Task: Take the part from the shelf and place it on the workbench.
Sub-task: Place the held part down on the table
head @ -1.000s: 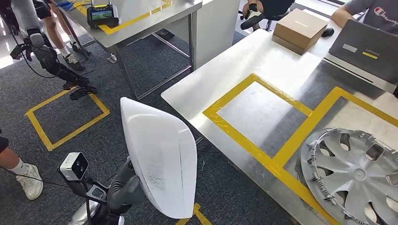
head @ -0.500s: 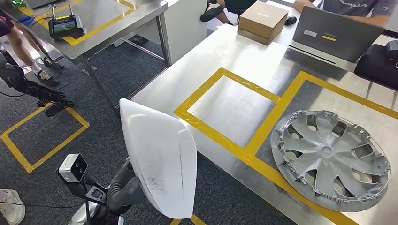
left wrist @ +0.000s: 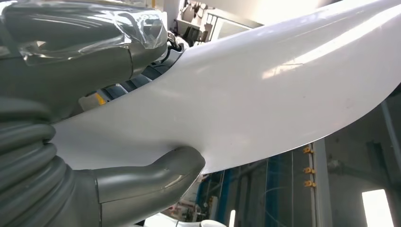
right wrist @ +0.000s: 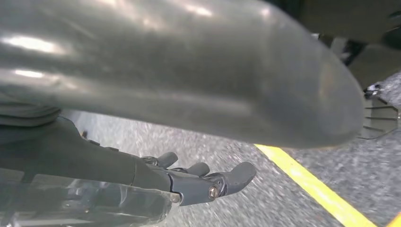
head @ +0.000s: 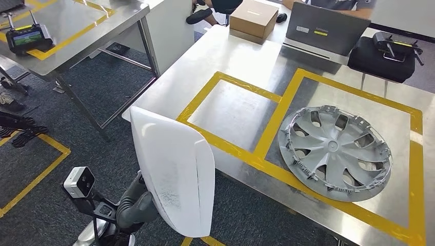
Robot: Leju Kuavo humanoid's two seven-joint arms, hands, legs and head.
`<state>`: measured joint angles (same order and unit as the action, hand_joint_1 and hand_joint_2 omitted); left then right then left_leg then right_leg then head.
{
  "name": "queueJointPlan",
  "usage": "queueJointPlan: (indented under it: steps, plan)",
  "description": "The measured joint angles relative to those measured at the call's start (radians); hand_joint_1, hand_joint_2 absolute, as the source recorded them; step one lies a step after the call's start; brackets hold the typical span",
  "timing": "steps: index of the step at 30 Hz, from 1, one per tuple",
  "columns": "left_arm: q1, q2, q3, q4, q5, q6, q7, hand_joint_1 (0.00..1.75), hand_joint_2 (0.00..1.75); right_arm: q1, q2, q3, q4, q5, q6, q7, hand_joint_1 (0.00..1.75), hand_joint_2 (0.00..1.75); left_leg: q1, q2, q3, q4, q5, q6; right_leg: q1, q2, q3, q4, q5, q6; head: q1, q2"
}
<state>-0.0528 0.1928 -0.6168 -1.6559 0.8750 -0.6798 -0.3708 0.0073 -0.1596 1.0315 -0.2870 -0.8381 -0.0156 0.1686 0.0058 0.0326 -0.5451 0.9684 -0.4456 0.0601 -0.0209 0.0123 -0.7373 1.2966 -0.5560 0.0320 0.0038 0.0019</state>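
Workbench (head: pixel 241 110) ahead; left hand (left wrist: pixel 94 118) grips white part (head: pixel 174 177), fingers mostly hidden; right hand (right wrist: pixel 189 182) open, empty.

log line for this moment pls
phase: carry to workbench | left hand: holds white part | right hand: hangs over floor, holds nothing | workbench: hubcap in right taped box, left box bare
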Motion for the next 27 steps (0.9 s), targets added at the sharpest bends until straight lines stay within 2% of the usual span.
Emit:
queueJointPlan:
  steps: [1,2,3,4,5,6,7,9,10,12,14,15,16,17,18,19,21,22,23,25,26,27]
  plan:
    - [0.0,0.0,0.0,0.0,0.0,0.0,0.0,1.75,1.75,0.001,0.0,0.0,0.0,0.0,0.0,0.0,0.0,0.0,0.0,0.01,0.0,0.0,0.0,0.0,-0.002,-0.001,0.0,0.006,0.001,0.007,0.0,0.0]
    - [0.0,-0.001,0.0,0.0,0.0,0.0,0.0,1.75,1.75,0.002,-0.001,0.0,0.0,0.0,0.0,0.0,0.0,0.0,0.0,0.018,0.0,0.001,0.0,-0.001,-0.004,-0.005,0.018,-0.023,0.014,0.016,0.0,0.0]
    - [0.0,-0.001,0.0,0.0,0.0,0.0,0.0,1.75,1.75,0.003,-0.002,0.0,0.0,-0.001,0.0,0.0,0.0,0.0,0.001,0.028,0.0,0.003,-0.002,-0.003,-0.006,-0.012,0.054,-0.084,0.036,0.026,0.0,0.0]
    - [0.0,-0.001,0.0,0.0,0.0,0.0,0.0,1.75,1.75,0.003,-0.003,0.0,0.0,-0.002,0.0,0.0,0.0,0.0,0.0,0.038,0.0,0.006,-0.004,-0.007,-0.008,-0.032,0.1,-0.166,0.06,0.034,0.0,0.0]
    - [0.0,-0.002,0.0,0.0,0.0,0.0,0.0,1.75,1.75,0.002,-0.004,0.0,0.0,-0.004,0.0,0.0,0.0,0.0,-0.002,0.047,0.0,0.011,-0.008,-0.012,-0.007,-0.052,0.138,-0.236,0.08,0.035,0.001,0.0]
    - [-0.001,-0.002,0.0,0.0,0.0,0.0,0.0,1.75,1.75,0.001,-0.004,0.0,0.0,-0.007,0.0,0.001,0.0,0.0,-0.005,0.055,0.0,0.016,-0.011,-0.018,-0.006,-0.066,0.167,-0.287,0.094,0.031,0.0,0.0]
    - [-0.001,-0.002,0.0,0.0,0.0,0.0,0.0,1.75,1.75,0.0,-0.004,0.0,0.0,-0.011,0.0,0.002,0.0,0.0,-0.007,0.063,0.0,0.02,-0.014,-0.024,-0.004,-0.073,0.177,-0.307,0.097,0.021,0.0,0.0]
    - [-0.003,-0.002,0.0,0.0,0.0,0.0,0.0,1.75,1.75,0.002,-0.004,0.0,0.0,-0.017,0.0,0.005,0.0,0.0,-0.006,0.076,0.001,0.022,-0.016,-0.034,0.0,-0.056,0.174,-0.305,0.1,0.003,-0.001,0.0]
    - [-0.005,-0.002,0.0,0.0,0.0,0.001,0.0,1.75,1.75,0.003,-0.003,0.001,0.0,-0.02,0.0,0.006,0.0,0.0,-0.003,0.073,0.001,0.026,-0.021,-0.04,-0.001,-0.047,0.173,-0.307,0.102,-0.004,-0.001,0.0]
    - [-0.007,-0.002,0.0,0.0,0.0,0.001,-0.002,1.75,1.75,0.004,-0.002,0.001,0.0,-0.026,0.0,0.006,0.0,0.0,0.004,0.033,-0.017,0.076,-0.06,-0.051,-0.007,-0.027,0.173,-0.309,0.108,-0.017,-0.003,0.0]
    - [-0.007,0.0,0.001,0.001,0.0,0.002,-0.003,1.75,1.75,0.002,-0.002,0.001,0.0,-0.03,0.0,0.006,0.0,0.0,0.008,-0.016,-0.072,0.205,-0.132,-0.058,-0.009,-0.006,0.17,-0.309,0.112,-0.024,-0.005,0.0]
    - [-0.006,0.002,0.001,0.001,0.0,0.003,-0.004,1.75,1.75,0.002,-0.003,0.002,0.0,-0.031,-0.001,0.006,0.0,0.0,0.008,-0.025,-0.104,0.273,-0.161,-0.059,-0.007,0.006,0.168,-0.309,0.114,-0.026,-0.005,0.0]
    - [-0.005,0.003,0.001,0.002,0.0,0.004,-0.004,1.75,1.75,0.002,-0.003,0.004,0.0,-0.031,-0.001,0.006,0.0,0.0,0.008,-0.029,-0.124,0.317,-0.172,-0.058,-0.005,0.018,0.167,-0.309,0.115,-0.028,-0.005,0.0]
    - [-0.004,0.004,0.001,0.002,0.0,0.006,-0.004,1.75,1.75,0.003,-0.003,0.006,0.0,-0.032,-0.002,0.006,0.0,0.0,0.008,-0.031,-0.127,0.322,-0.162,-0.056,-0.004,0.031,0.167,-0.308,0.116,-0.028,-0.005,0.0]
    - [-0.003,0.004,0.001,0.003,0.0,0.007,-0.004,1.75,1.75,0.003,-0.002,0.009,0.0,-0.032,-0.003,0.006,0.0,0.0,0.008,-0.035,-0.109,0.282,-0.131,-0.051,-0.002,0.045,0.168,-0.308,0.117,-0.028,-0.005,0.0]
    - [-0.003,0.005,0.001,0.003,0.0,0.009,-0.004,1.75,1.75,0.003,-0.002,0.01,0.0,-0.032,-0.004,0.006,0.0,0.0,0.008,-0.047,-0.076,0.213,-0.091,-0.045,-0.001,0.059,0.17,-0.308,0.117,-0.028,-0.005,0.0]
    - [-0.003,0.005,0.001,0.002,0.0,0.009,-0.005,1.75,1.75,0.002,-0.001,0.011,0.0,-0.032,-0.006,0.006,0.0,0.0,0.007,-0.088,-0.014,0.081,-0.037,-0.03,0.001,0.082,0.169,-0.307,0.12,-0.023,-0.005,0.0]
    - [-0.003,0.005,0.001,0.002,0.0,0.01,-0.005,1.75,1.75,0.001,0.0,0.012,0.0,-0.032,-0.007,0.006,0.0,0.0,0.006,-0.103,0.001,0.048,-0.028,-0.026,0.001,0.092,0.165,-0.307,0.123,-0.018,-0.005,0.0]
    - [-0.003,0.006,0.001,0.002,0.0,0.01,-0.006,1.75,1.75,0.001,0.0,0.012,0.0,-0.032,-0.007,0.006,0.0,0.0,0.004,-0.107,0.005,0.037,-0.03,-0.023,-0.001,0.101,0.16,-0.307,0.127,-0.012,-0.005,0.0]
    - [-0.004,0.005,0.002,0.002,-0.002,0.011,-0.006,1.75,1.75,0.003,-0.001,0.014,0.0,-0.032,-0.008,0.006,0.0,0.0,0.003,-0.087,0.005,0.026,-0.023,-0.017,-0.003,0.115,0.15,-0.309,0.133,0.0,-0.006,0.0]
    - [-0.005,0.005,0.002,0.002,-0.002,0.013,-0.006,1.75,1.75,0.005,-0.001,0.015,0.0,-0.032,-0.008,0.006,0.0,0.0,0.005,-0.076,0.008,0.017,-0.017,-0.013,-0.001,0.105,0.143,-0.302,0.13,0.002,-0.005,0.0]
    - [-0.006,0.004,0.002,0.001,-0.003,0.015,-0.007,1.75,1.75,0.005,-0.001,0.016,0.0,-0.032,-0.008,0.006,0.0,0.0,0.007,-0.063,0.01,0.008,-0.011,-0.008,0.002,0.082,0.128,-0.277,0.117,0.002,-0.003,0.0]
